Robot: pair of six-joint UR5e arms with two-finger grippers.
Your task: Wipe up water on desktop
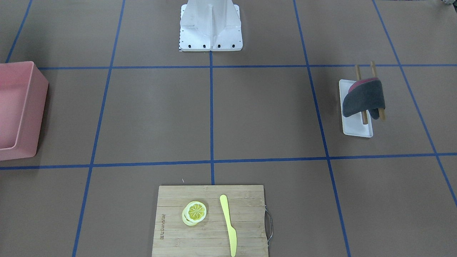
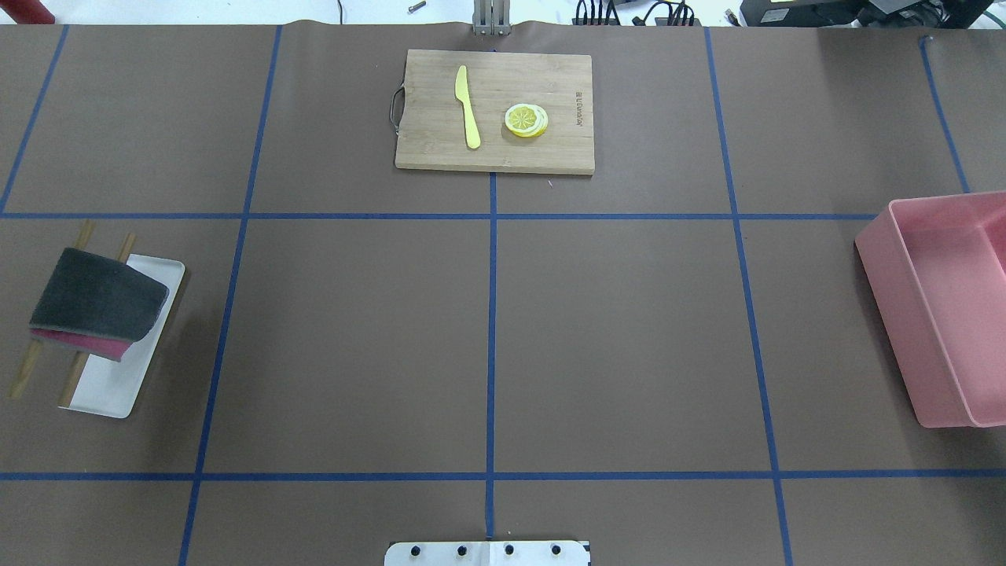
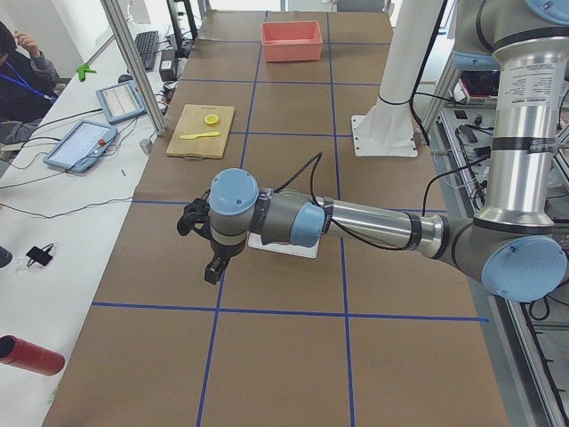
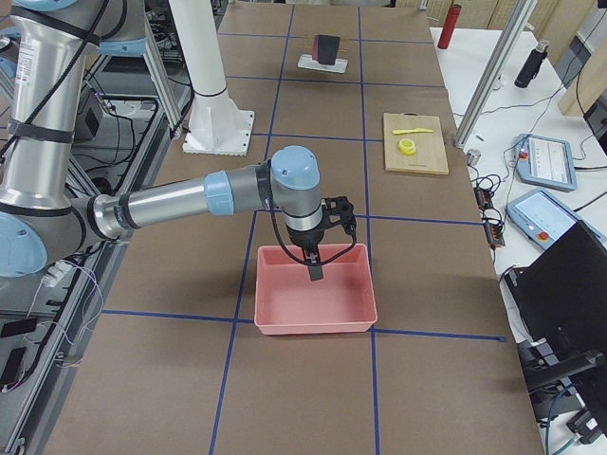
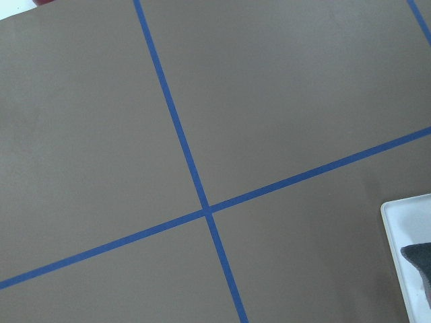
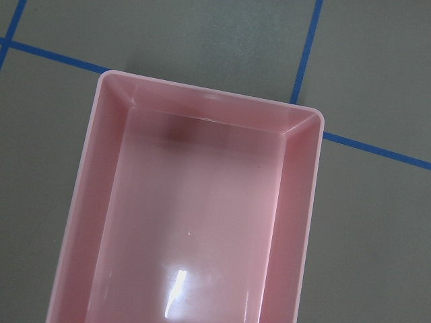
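Left end effector (image 3: 212, 267) hangs above the worktop (image 2: 354, 338), just beside a white tray (image 2: 110, 389). It shows only in the side view, its fingers open and holding nothing. Right end effector (image 4: 316, 267) hangs over a pink bin (image 2: 896, 314); it too is open and holding nothing. The worktop is a wide, flat, matte brown surface that fills the scene and is split into large rectangles by thin blue tape lines (image 2: 491, 314). On the robot's left side the white tray lies on it, carrying two wooden sticks (image 2: 23, 377) with a dark grey cloth (image 2: 98, 295) draped over them, a red layer showing underneath. At the far edge from the robot, near the middle, lies a bamboo cutting board (image 2: 440, 149) with a metal handle, bearing a yellow knife (image 2: 467, 106) and lemon slices (image 2: 526, 120) overlapping, one on the other. The pink bin stands on the robot's right. A white robot pedestal (image 1: 210, 25) is bolted at the near edge.
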